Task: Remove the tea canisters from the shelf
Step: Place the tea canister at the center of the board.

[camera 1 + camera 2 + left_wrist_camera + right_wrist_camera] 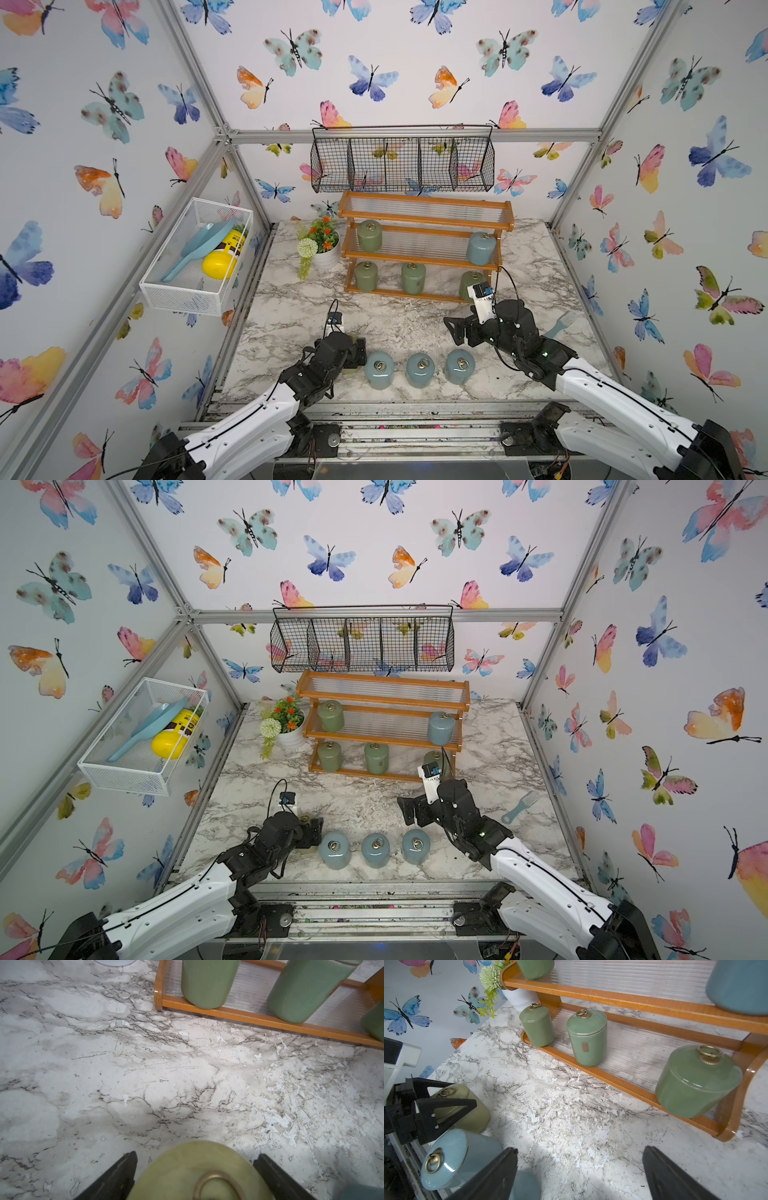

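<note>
The wooden shelf point(424, 200) at the back holds a green canister point(369, 235) and a blue one point(481, 248) on its middle tier. Three green ones point(586, 1036) stand on the bottom tier. Three blue canisters point(420, 370) stand in a row on the marble near the front. To their left, my left gripper point(196, 1156) is open and straddles the upright cream-yellow canister point(187, 1172), with gaps at both fingers. My right gripper point(581, 1149) hangs open and empty above the marble, in front of the shelf's right end.
A white flower pot point(326, 253) stands left of the shelf. A black wire basket point(403, 164) hangs above the shelf. On the left wall, a white mesh basket point(195, 257) holds a yellow bottle and a blue scoop. A blue comb point(519, 808) lies at the right.
</note>
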Available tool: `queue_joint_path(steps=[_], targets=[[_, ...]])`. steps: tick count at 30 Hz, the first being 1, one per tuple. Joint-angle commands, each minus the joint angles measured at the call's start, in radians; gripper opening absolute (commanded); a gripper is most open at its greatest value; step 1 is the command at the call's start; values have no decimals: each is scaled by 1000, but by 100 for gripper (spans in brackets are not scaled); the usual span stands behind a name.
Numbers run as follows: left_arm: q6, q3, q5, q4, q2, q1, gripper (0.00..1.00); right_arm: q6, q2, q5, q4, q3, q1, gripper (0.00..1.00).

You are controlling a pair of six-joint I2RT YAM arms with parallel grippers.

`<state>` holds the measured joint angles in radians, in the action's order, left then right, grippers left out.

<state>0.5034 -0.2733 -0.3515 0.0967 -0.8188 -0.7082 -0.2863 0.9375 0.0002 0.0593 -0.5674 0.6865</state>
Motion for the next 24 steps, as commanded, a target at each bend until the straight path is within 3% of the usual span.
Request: queue_joint_path(steps=[1, 14, 24], targets=[[27, -29, -43, 42, 8, -6, 93, -2, -8, 1, -6, 11, -4, 100], [34, -56, -54, 100, 37, -19, 95, 3, 14, -5, -17, 3, -3, 100], [-59, -270, -64, 226, -25, -17, 94, 7, 15, -6, -16, 2, -4, 100]])
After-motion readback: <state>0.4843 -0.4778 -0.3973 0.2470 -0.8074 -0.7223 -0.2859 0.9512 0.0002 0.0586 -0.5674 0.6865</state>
